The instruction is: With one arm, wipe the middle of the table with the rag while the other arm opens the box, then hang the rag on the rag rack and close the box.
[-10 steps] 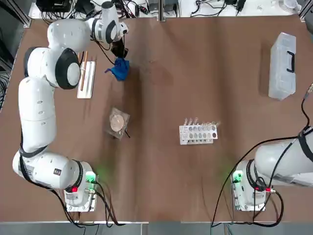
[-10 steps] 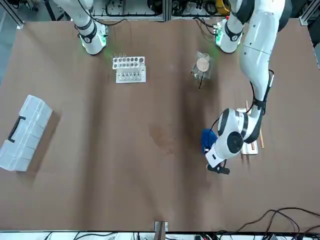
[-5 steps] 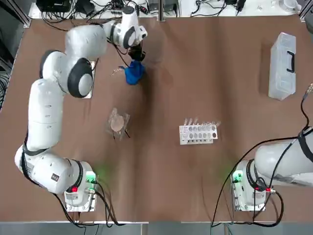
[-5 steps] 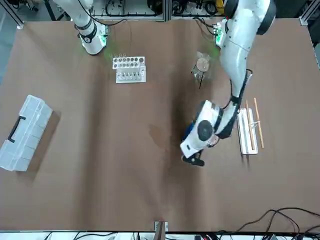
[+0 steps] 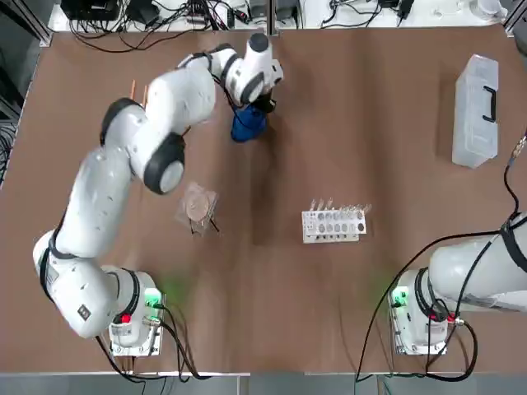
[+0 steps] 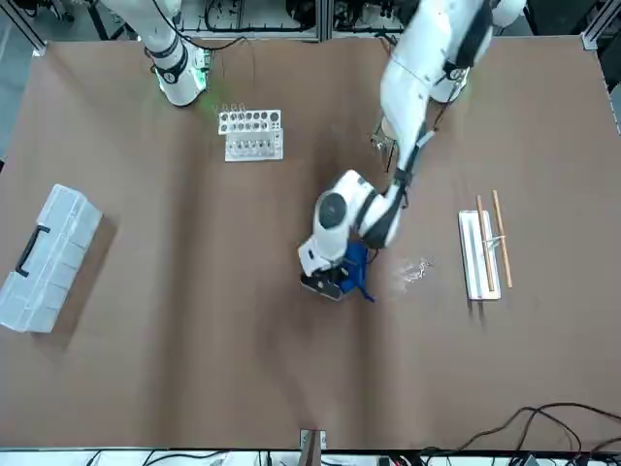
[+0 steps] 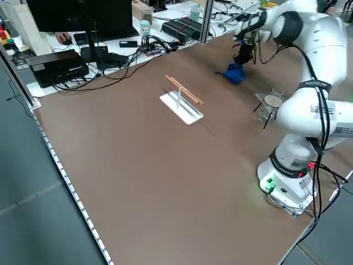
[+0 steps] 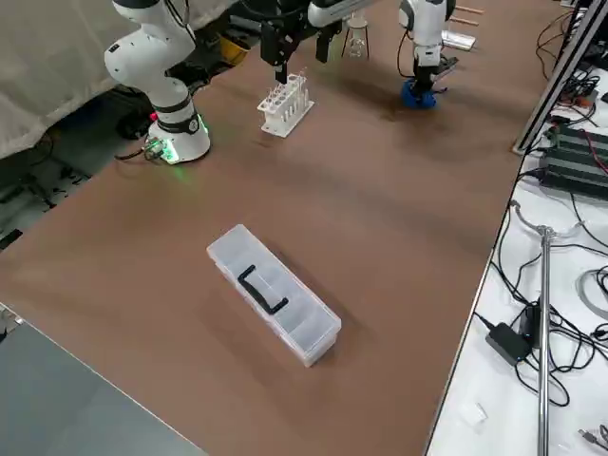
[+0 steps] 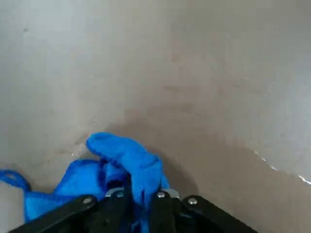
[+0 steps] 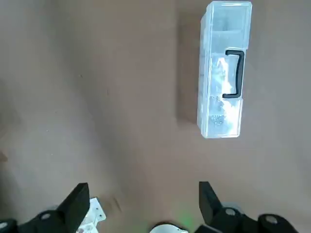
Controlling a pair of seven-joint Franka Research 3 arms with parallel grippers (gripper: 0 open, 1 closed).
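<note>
Rag [image 9: 138, 170] clenched in left tool [image 9: 141, 199], over middle of counter; right tool [image 10: 143, 204] spread, empty, near its base. Box [image 5: 476, 111] closed. Wiping, opening, hanging, closing look left.

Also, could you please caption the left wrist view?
The left gripper pinches the blue rag above the brown table.

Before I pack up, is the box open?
No, the lid of the box lies flat and closed, black handle on top.
</note>
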